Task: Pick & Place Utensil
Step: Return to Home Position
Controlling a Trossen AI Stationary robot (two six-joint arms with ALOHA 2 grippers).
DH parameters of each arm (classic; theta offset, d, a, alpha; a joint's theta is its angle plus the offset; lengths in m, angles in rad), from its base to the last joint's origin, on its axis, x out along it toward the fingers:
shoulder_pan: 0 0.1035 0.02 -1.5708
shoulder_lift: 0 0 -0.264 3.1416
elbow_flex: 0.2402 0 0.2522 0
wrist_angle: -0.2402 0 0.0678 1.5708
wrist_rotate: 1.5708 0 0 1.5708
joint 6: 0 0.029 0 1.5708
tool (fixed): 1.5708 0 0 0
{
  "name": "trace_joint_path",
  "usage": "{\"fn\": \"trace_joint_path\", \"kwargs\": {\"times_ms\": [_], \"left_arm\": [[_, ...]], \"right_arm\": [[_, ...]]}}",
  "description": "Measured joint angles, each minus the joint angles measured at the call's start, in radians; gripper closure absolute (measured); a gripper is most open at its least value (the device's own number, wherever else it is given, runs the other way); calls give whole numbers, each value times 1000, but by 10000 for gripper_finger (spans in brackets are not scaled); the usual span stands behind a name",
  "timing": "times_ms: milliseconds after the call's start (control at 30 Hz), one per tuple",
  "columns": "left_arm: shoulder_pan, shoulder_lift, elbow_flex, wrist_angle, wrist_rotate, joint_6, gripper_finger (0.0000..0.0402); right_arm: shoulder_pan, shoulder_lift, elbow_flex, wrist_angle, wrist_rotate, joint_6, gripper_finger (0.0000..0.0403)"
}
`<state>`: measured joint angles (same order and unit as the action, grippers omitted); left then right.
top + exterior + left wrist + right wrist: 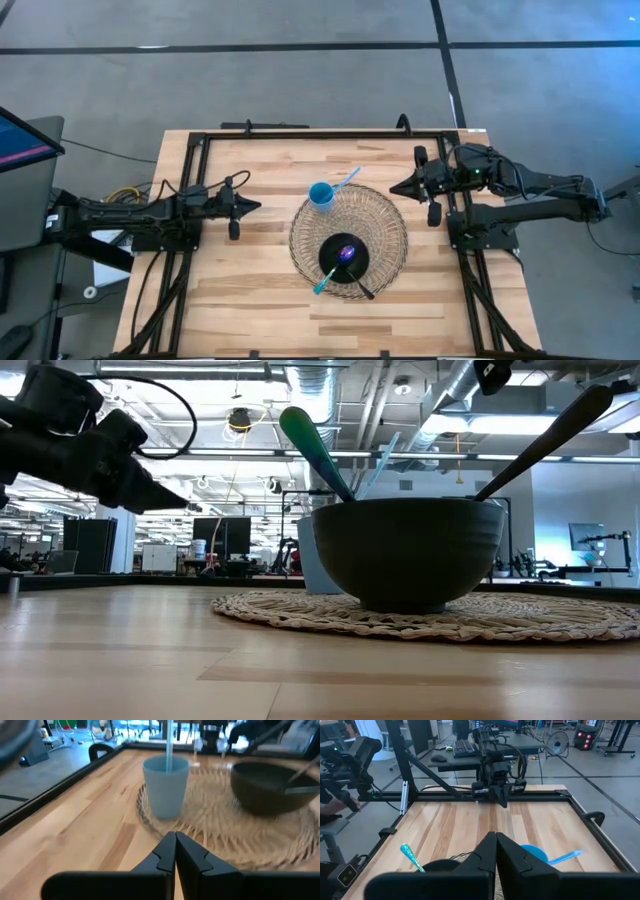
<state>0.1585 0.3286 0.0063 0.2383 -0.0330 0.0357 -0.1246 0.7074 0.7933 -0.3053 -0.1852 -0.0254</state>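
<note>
Light wood-plank bench (250, 290), boards running left-right in the high view, stands on a grey floor (300, 80). Directly on it: a round woven mat (385, 215), approx. centre & a bit toward the right side, lying flat w/ its rim well inside the bench edges. Also a black metal frame (320, 134) w/ rails along the far edge & both sides; the mat sits inside it, not touching the rails.

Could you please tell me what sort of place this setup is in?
Probably a robotics lab in an open, industrial-style hall: exposed ducts run overhead, and a keyboard on a desk and a fan stand beyond the table.
</note>
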Motion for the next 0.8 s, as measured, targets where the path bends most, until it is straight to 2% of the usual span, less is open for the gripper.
{"fn": "trace_joint_path", "kwargs": {"times_ms": [200, 433, 667, 800], "left_arm": [[0, 0, 0, 125, 0, -99, 392], [0, -1, 0, 130, 0, -226, 392], [0, -2, 0, 141, 2, -258, 392], [0, -17, 0, 192, 53, -275, 392]], "right_arm": [[0, 0, 0, 0, 0, 0, 401], [0, 0, 0, -6, 0, 27, 401], [0, 0, 0, -31, 0, 44, 401], [16, 0, 0, -31, -6, 71, 401]]}}
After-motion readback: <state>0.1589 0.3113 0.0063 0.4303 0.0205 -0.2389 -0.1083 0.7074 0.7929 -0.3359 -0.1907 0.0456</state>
